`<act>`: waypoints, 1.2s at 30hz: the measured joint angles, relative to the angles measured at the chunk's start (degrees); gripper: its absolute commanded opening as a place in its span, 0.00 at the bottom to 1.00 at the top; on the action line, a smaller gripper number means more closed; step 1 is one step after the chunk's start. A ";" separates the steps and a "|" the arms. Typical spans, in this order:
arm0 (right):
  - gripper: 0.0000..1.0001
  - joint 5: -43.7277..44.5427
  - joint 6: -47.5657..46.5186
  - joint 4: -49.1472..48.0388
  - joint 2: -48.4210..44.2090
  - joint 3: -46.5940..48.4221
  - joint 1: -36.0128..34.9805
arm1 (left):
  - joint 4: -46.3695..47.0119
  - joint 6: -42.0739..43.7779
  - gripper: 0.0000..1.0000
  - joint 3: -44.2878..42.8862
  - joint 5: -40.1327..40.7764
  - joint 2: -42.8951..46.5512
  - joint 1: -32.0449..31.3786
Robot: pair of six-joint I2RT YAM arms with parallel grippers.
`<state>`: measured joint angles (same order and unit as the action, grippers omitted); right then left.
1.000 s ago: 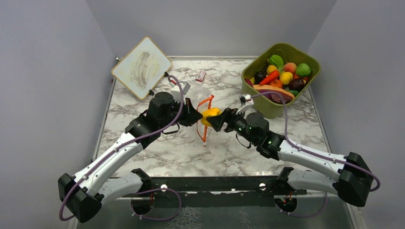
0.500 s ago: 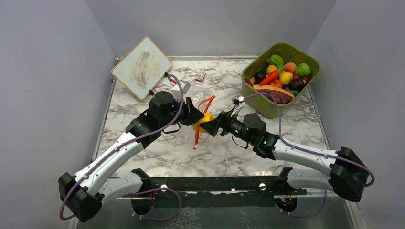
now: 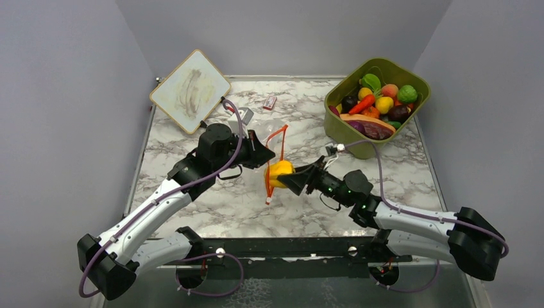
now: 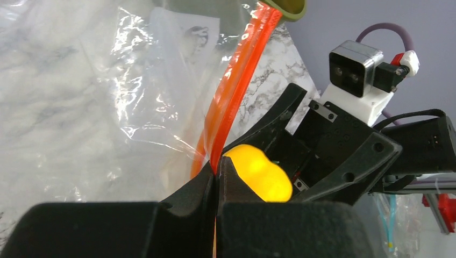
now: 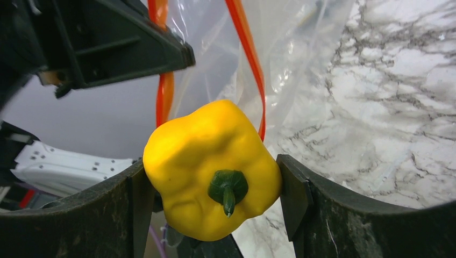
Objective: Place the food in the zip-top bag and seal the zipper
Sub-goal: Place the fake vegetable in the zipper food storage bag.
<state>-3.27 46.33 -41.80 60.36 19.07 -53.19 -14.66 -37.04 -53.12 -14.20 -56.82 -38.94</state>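
Marble table: green tub, packet

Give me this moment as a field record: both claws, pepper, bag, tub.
left claw: shut on the zipper, holding up that edge of the bag
right claw: shut on the pepper
pepper: yellow, off the table, at the bag's mouth; cannot tell if it is inside yet
bag mouth: open, zipper unsealed
tub: green, far right, holds more food
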 measured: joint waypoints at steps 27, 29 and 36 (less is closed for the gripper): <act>0.18 14.62 2.95 10.36 -1.64 5.31 -0.11 | 7.21 -9.94 0.00 3.26 -5.77 3.34 0.57; 0.18 11.28 3.43 8.17 -1.11 5.31 -0.11 | 7.06 -9.57 0.00 3.26 -5.70 3.10 0.57; 0.20 5.55 5.75 2.27 3.08 5.31 -0.92 | 6.51 -8.87 0.00 3.26 -5.27 2.23 0.57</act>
<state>2.28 52.07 -39.53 63.44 24.38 -54.11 -8.14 -45.91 -49.87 -19.46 -54.59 -38.37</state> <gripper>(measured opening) 0.743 0.015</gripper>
